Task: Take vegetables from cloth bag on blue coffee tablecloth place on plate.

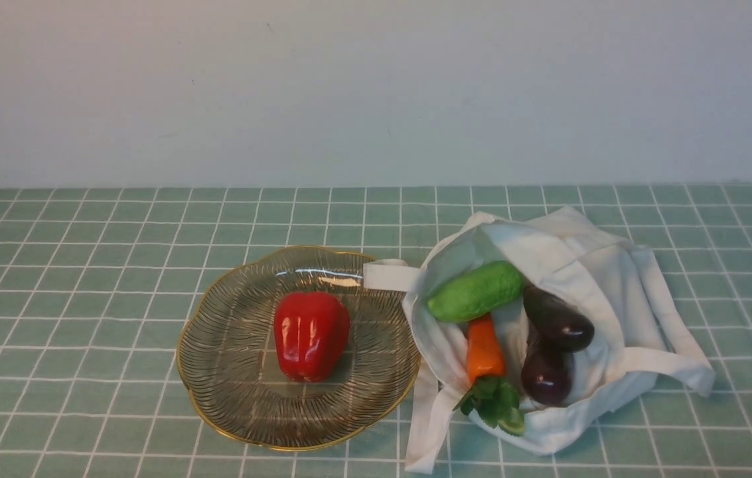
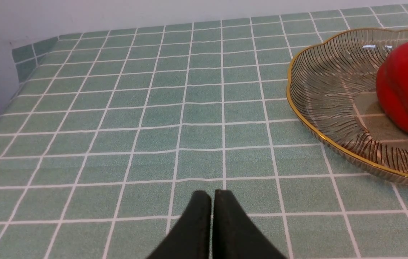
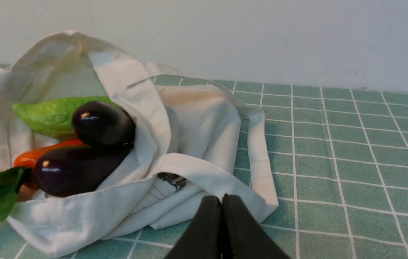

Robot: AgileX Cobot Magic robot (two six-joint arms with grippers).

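On the desk's pale teal grid-lined tablecloth [image 1: 83, 318], the left hand [image 2: 212, 196] hovers pinched shut and empty, near the clear glass plate with scalloped gold rim [image 1: 229, 372], where one glossy red bell pepper [image 1: 311, 335] sits. One vegetable is delivered, so the step in hand looks like fetching the next. The wrinkled white cloth bag [image 1: 614, 285] just beside the plate holds four: one green cucumber [image 1: 475, 291], one orange leafy carrot [image 1: 484, 348], two dark purple eggplants [image 1: 556, 318]; the right hand [image 3: 222, 201], closed on nothing near the bag, must open and reach its mouth.
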